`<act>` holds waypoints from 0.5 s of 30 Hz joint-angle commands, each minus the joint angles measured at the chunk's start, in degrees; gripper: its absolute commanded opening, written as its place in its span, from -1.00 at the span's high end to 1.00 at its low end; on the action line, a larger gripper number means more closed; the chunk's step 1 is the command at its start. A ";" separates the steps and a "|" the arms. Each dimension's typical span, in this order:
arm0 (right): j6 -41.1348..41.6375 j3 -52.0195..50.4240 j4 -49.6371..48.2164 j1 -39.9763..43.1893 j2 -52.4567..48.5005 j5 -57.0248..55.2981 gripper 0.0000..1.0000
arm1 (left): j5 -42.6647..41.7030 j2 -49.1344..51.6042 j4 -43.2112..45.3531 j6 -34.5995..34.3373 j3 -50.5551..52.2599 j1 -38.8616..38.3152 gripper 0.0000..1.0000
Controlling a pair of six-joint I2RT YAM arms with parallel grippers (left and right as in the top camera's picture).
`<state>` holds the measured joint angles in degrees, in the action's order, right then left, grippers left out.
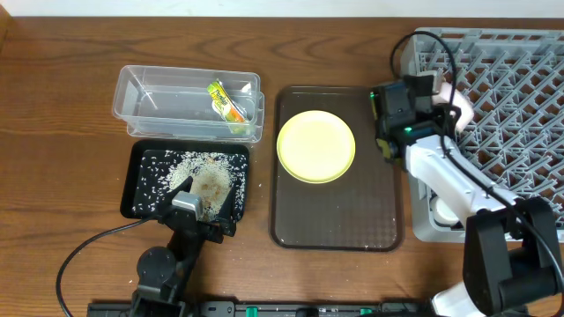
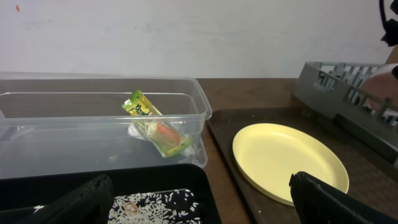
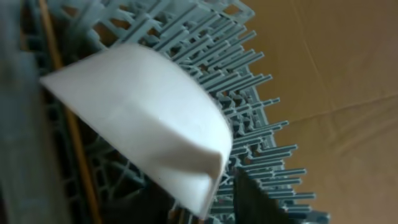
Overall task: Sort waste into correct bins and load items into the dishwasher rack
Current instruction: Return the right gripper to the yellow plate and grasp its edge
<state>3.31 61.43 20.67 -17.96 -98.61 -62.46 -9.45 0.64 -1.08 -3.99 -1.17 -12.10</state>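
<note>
The green-and-orange wrapper [image 1: 226,102] lies in the clear tub [image 1: 145,106]; it also shows in the left wrist view [image 2: 155,124]. Rice [image 1: 189,167] is spread over the black tray [image 1: 137,180]. My left gripper [image 1: 204,207] hangs open and empty over that tray's near edge [image 2: 199,205]. The yellow plate [image 1: 315,146] lies on the brown tray. My right gripper [image 1: 434,95] is shut on the rim of the white bowl [image 1: 460,110] and holds it tilted over the left part of the grey rack [image 1: 520,97]. The right wrist view shows the bowl [image 3: 143,106] in the jaws [image 3: 211,202] and a wooden chopstick [image 3: 68,124] on the rack.
The brown serving tray [image 1: 335,224] sits between the bins and the rack. A white object [image 1: 441,211] lies at the rack's near left corner, partly hidden under my right arm. A black cable [image 1: 88,251] runs over the table at the front left.
</note>
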 commanded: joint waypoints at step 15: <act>19.91 0.15 13.25 -8.52 12.76 54.95 -0.16 | -0.57 -0.04 -1.90 0.96 0.94 0.20 -0.85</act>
<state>14.70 61.43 32.88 -25.76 -86.48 -33.43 -9.45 0.64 -1.08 -3.99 -1.17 -12.10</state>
